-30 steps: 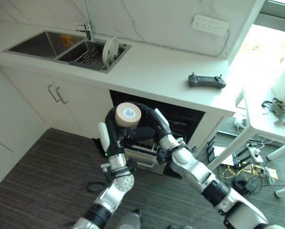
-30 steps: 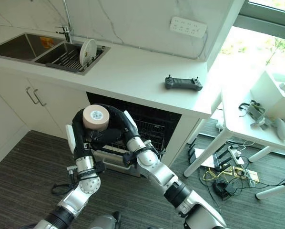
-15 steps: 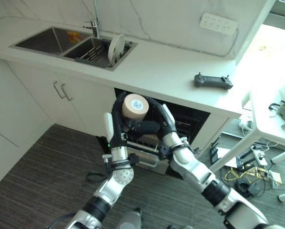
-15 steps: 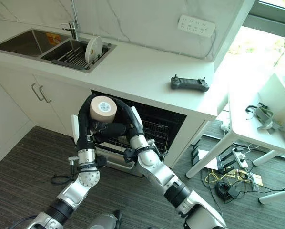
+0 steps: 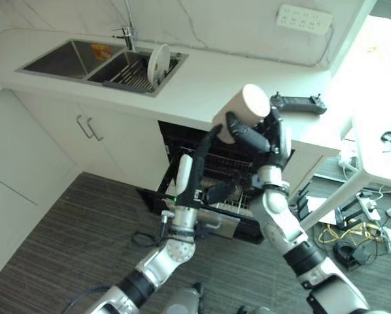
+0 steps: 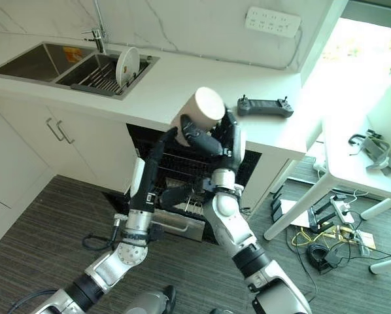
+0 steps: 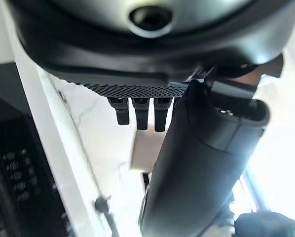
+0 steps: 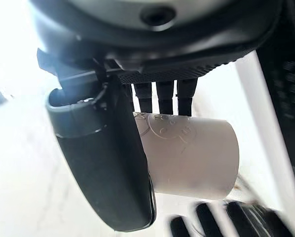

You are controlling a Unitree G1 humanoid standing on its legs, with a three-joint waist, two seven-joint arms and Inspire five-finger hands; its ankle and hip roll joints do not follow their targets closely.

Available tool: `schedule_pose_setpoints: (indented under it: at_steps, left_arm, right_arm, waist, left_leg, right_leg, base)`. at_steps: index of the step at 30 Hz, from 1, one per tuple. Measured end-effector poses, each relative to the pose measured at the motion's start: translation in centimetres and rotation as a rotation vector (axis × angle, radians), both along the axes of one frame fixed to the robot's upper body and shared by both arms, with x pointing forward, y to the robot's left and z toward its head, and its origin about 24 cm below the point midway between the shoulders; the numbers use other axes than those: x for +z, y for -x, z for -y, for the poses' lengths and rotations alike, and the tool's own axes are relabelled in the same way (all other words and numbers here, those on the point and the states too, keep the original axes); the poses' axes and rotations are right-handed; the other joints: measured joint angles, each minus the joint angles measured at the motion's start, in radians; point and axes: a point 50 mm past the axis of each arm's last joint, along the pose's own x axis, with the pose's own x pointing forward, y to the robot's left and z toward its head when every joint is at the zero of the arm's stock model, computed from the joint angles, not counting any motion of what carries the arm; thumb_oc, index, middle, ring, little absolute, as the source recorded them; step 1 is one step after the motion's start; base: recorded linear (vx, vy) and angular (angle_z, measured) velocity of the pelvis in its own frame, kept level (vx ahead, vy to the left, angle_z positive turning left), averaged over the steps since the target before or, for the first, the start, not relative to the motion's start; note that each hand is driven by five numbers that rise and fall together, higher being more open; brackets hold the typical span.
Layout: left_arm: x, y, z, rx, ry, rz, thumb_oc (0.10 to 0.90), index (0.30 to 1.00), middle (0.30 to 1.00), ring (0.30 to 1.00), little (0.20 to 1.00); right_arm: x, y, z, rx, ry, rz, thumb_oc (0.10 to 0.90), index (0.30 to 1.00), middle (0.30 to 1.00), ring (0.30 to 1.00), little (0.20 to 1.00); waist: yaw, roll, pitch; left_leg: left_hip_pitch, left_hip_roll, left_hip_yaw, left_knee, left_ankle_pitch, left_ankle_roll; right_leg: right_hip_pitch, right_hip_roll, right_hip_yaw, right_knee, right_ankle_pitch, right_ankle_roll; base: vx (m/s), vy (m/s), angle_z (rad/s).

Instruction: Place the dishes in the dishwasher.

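One cup (image 5: 243,116), passed from left hand (image 5: 213,137) to right hand (image 5: 257,139); right fingers curled round it, left straight, empty; raised at 12 o'clock above dishwasher rack (image 5: 229,175), unloaded.

The right hand (image 5: 261,134) covers the near side of the cup (image 5: 242,112). Below the left hand (image 5: 205,147), the dishwasher rack (image 5: 231,173) runs back under the counter (image 5: 202,82), its rear unseen.

— What differs from a second ago?
— The cup (image 6: 201,108) is out of the left hand (image 6: 167,139); the right hand (image 6: 208,140) grips it, raised before the counter edge.
— And the left?
— Its fingers are loose, just below the cup.
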Motion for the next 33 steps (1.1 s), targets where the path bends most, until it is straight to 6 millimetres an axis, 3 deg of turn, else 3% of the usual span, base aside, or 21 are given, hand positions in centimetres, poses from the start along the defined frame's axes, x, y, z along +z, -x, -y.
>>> schedule_pose_setpoints:
  at_steps: [7, 13, 18, 21, 23, 24, 25, 26, 27, 28, 33]
  left_arm:
    - [-2.4, 1.2, -2.9, 0.041, -0.097, -0.109, 0.800, 0.900, 0.900, 0.900, 0.900]
    - [-4.4, 2.0, -7.8, 0.086, -0.509, -0.081, 0.800, 0.900, 0.900, 0.900, 0.900]
    - [-6.1, 2.4, -9.7, 0.061, -0.743, -0.082, 0.800, 0.900, 0.900, 0.900, 0.900]
    - [-6.8, 2.6, -9.8, 0.025, -0.812, -0.053, 0.800, 0.900, 0.900, 0.900, 0.900]
    - [-6.4, 1.3, -9.0, 0.000, -0.860, 0.028, 0.800, 0.900, 0.900, 0.900, 0.900]
    - [-5.6, 0.7, -8.9, 0.018, -0.852, 0.081, 0.800, 0.900, 0.900, 0.900, 0.900]
    - [-3.6, -1.2, -8.6, 0.050, -0.852, 0.195, 0.800, 0.900, 0.900, 0.900, 0.900]
    - [-1.8, -2.7, -8.7, 0.065, -0.889, 0.274, 0.800, 0.900, 0.900, 0.900, 0.900]
    - [-1.2, -3.1, -8.8, 0.072, -0.896, 0.296, 0.800, 0.900, 0.900, 0.900, 0.900]
    - [-0.5, -3.6, -9.1, 0.071, -0.927, 0.317, 0.800, 0.900, 0.900, 0.900, 0.900]
    - [0.1, -4.2, -8.6, 0.058, -0.942, 0.345, 0.800, 0.900, 0.900, 0.900, 0.900]
  right_arm:
    - [-0.6, -0.1, 2.2, 0.032, 0.141, 0.007, 0.400, 0.300, 0.300, 0.300, 0.300]
    - [-6.6, 1.7, 4.3, 0.148, 0.278, -0.206, 0.400, 0.300, 0.300, 0.300, 0.300]
    - [-8.1, 2.2, 5.4, 0.183, 0.404, -0.282, 0.400, 0.300, 0.300, 0.300, 0.300]
    - [-6.9, 1.3, 5.3, 0.195, 0.480, -0.240, 0.400, 0.300, 0.300, 0.300, 0.300]
    - [-3.2, -2.0, 5.9, 0.151, 0.646, -0.187, 0.400, 0.300, 0.300, 0.300, 0.300]
    - [-1.7, -3.3, 6.5, 0.113, 0.689, -0.175, 0.400, 0.300, 0.300, 0.300, 0.300]
    - [1.9, -5.3, 8.1, 0.029, 0.768, -0.131, 0.400, 0.300, 0.300, 0.300, 0.300]
    - [4.1, -6.6, 9.6, -0.047, 0.792, -0.146, 0.400, 0.300, 0.300, 0.300, 0.300]
    - [4.5, -6.8, 10.1, -0.066, 0.801, -0.157, 0.400, 0.300, 0.300, 0.300, 0.300]
    - [3.4, -7.0, 10.5, -0.051, 0.827, -0.240, 0.400, 0.300, 0.300, 0.300, 0.300]
    - [2.6, -7.1, 10.0, -0.003, 0.892, -0.271, 0.400, 0.300, 0.300, 0.300, 0.300]
  waist:
    - [-0.014, 0.012, 0.000]
    - [-0.019, 0.018, -0.002]
    - [-0.028, 0.034, -0.004]
    - [-0.028, 0.062, -0.003]
    - [-0.024, 0.122, 0.013]
    - [-0.025, 0.139, 0.042]
    - [-0.022, 0.175, 0.115]
    - [-0.019, 0.188, 0.184]
    - [-0.020, 0.189, 0.217]
    - [-0.028, 0.175, 0.256]
    - [-0.024, 0.166, 0.262]
  left_leg:
    - [0.015, 0.002, 0.001, -0.015, -0.006, -0.004]
    - [0.011, 0.001, 0.008, -0.015, -0.013, -0.003]
    - [-0.005, -0.006, 0.011, -0.017, -0.009, -0.009]
    - [-0.034, -0.011, 0.011, -0.017, -0.003, -0.003]
    - [-0.118, -0.025, 0.007, -0.023, 0.043, 0.017]
    - [-0.144, -0.030, 0.007, -0.035, 0.062, 0.016]
    - [-0.188, -0.034, 0.002, -0.046, 0.093, 0.016]
    - [-0.220, -0.035, 0.000, -0.059, 0.118, 0.009]
    - [-0.224, -0.034, 0.000, -0.063, 0.121, 0.006]
    - [-0.234, -0.034, 0.012, -0.071, 0.119, 0.011]
    - [-0.223, -0.047, 0.012, -0.105, 0.148, 0.035]
  right_leg:
    - [0.003, -0.001, 0.006, 0.015, -0.008, 0.004]
    - [-0.007, -0.008, 0.010, 0.026, -0.018, 0.002]
    - [-0.028, -0.015, 0.013, 0.028, -0.018, 0.005]
    - [-0.058, -0.023, 0.013, 0.034, -0.015, 0.008]
    - [-0.161, -0.042, 0.010, 0.066, -0.003, 0.012]
    - [-0.197, -0.049, 0.013, 0.076, 0.002, 0.010]
    - [-0.253, -0.052, 0.014, 0.096, 0.017, 0.010]
    - [-0.298, -0.057, 0.013, 0.109, 0.034, 0.002]
    - [-0.302, -0.057, 0.013, 0.110, 0.037, 0.001]
    - [-0.316, -0.059, 0.016, 0.107, 0.040, 0.005]
    - [-0.313, -0.063, 0.020, 0.087, 0.042, 0.011]
  base:
    - [0.04, 0.013, -0.01]
    - [0.08, 0.073, -0.02]
    - [0.03, 0.091, -0.02]
    - [-0.07, 0.134, 0.04]
    - [-0.23, 0.179, 0.13]
    - [-0.25, 0.199, 0.14]
    - [-0.18, 0.176, 0.11]
    - [-0.12, 0.154, 0.10]
    - [-0.06, 0.118, 0.02]
    - [-0.04, 0.139, -0.05]
    - [-0.04, 0.087, 0.06]
